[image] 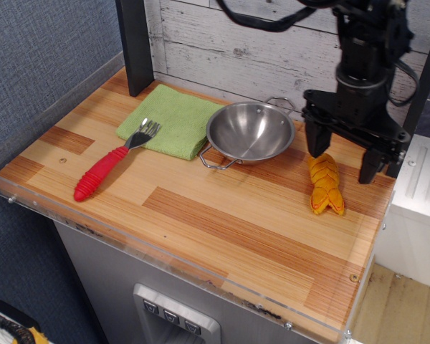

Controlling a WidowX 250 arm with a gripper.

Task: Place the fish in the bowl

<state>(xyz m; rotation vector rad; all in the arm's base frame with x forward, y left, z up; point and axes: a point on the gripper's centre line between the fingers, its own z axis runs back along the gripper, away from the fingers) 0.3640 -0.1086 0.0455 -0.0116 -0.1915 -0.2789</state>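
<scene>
The orange-yellow ridged fish [325, 185] lies on the wooden counter at the right, tail toward the front edge. The shiny steel bowl [250, 132] with wire loop handles stands left of it, empty, next to the green cloth. My black gripper [342, 160] hangs open above the fish's head end. One finger [315, 141] is at the fish's left and the other [369, 165] is off to its right. It holds nothing.
A green cloth [170, 118] lies at the back left with a red-handled fork [107, 167] resting partly on it. A black post [135, 44] stands at the back left. A clear rim runs along the counter's front and right edges [165, 261]. A white unit [423, 186] sits beyond the right edge.
</scene>
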